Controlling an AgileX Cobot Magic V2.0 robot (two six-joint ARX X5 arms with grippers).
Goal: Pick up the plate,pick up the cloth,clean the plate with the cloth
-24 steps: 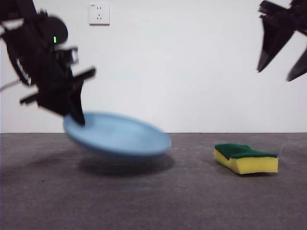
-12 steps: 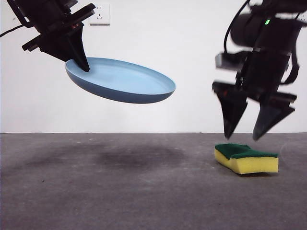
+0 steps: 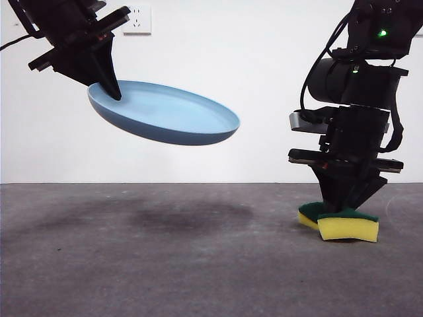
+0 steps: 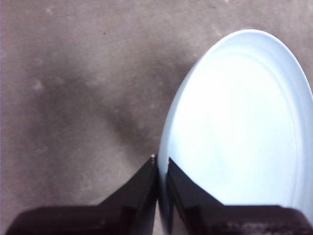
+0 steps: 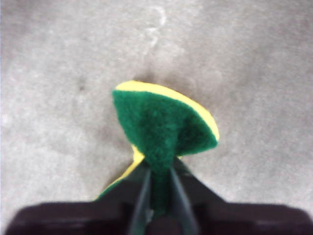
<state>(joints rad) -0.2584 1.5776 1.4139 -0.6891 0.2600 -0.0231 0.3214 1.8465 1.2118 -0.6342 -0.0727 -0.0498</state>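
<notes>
My left gripper (image 3: 109,89) is shut on the rim of the light-blue plate (image 3: 165,112) and holds it tilted, high above the table at the left. In the left wrist view the jaws pinch the plate's edge (image 4: 230,127), gripper (image 4: 161,164). My right gripper (image 3: 345,205) is down at the right, shut on the cloth (image 3: 347,226), a yellow sponge with a green scouring layer, which sits on the table. In the right wrist view the sponge (image 5: 164,122) is squeezed and folded between the jaws, gripper (image 5: 159,171).
The grey table (image 3: 165,264) runs across the foreground, with the plate's shadow under it. A white wall with a socket (image 3: 137,18) stands behind.
The left gripper lifted the plate from just above the table to high up, then held still. The right arm came down from the top right and closed on the sponge, squeezing it.
</notes>
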